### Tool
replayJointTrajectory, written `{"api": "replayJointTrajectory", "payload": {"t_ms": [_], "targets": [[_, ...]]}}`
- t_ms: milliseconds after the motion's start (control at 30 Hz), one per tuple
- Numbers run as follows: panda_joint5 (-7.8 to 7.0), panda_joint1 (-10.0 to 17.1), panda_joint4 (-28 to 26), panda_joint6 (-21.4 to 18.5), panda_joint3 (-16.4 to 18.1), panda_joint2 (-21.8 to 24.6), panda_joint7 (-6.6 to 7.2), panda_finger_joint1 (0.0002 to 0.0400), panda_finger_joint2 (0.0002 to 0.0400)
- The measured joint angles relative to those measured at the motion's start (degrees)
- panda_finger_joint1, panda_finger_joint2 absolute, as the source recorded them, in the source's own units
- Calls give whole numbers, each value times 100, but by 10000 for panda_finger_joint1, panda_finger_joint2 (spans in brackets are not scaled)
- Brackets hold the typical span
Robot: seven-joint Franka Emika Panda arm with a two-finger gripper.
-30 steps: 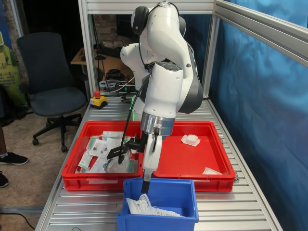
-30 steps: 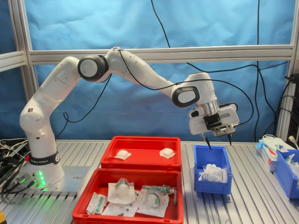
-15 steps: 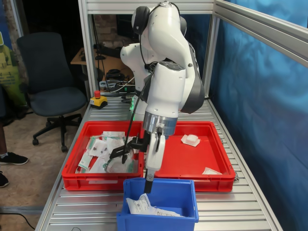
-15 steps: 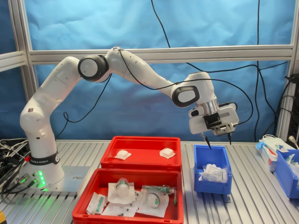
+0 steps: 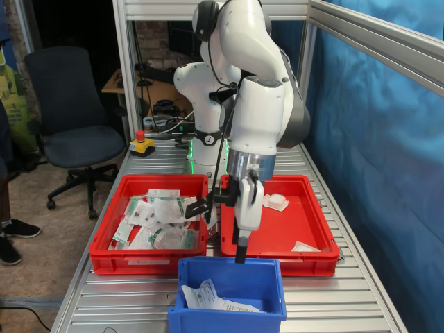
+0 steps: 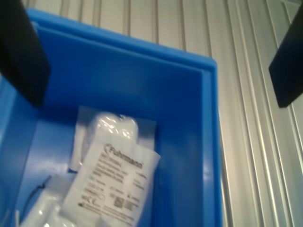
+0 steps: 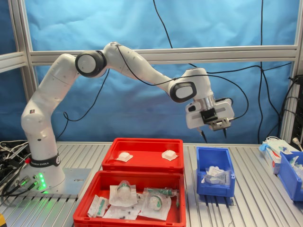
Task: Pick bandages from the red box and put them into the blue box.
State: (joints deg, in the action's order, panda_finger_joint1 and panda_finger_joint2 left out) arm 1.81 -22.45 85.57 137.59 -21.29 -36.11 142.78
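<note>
I've lifted my gripper (image 7: 214, 135) up from the blue box (image 7: 215, 163), swinging toward the red box (image 7: 142, 163).

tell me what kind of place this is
Most likely a robotics lab test cell: a white arm stands on a slatted aluminium bench framed with profile rails and blue curtains, and an office chair and a cluttered desk sit behind it.

Gripper (image 7: 214, 134), jaws apart, empty, above blue box (image 7: 215, 185) holding bandages (image 7: 214, 175); red box (image 7: 143, 161) alongside.
</note>
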Motion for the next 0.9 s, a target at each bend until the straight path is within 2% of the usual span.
{"api": "replayJointTrajectory", "payload": {"t_ms": [267, 333, 533, 633, 867, 900], "targets": [[0, 20, 829, -14, 259, 726, 0, 400, 400], [-2, 119, 1198, -39, 451, 1067, 0, 400, 400], [-62, 337, 1671, -78, 759, 1520, 0, 400, 400], [-202, 652, 2158, -239, 1113, 2005, 0, 400, 400], [-334, 1146, 2886, -588, 1561, 2724, 0, 400, 400], [-391, 1292, 3096, -659, 1673, 2936, 0, 400, 400]]}}
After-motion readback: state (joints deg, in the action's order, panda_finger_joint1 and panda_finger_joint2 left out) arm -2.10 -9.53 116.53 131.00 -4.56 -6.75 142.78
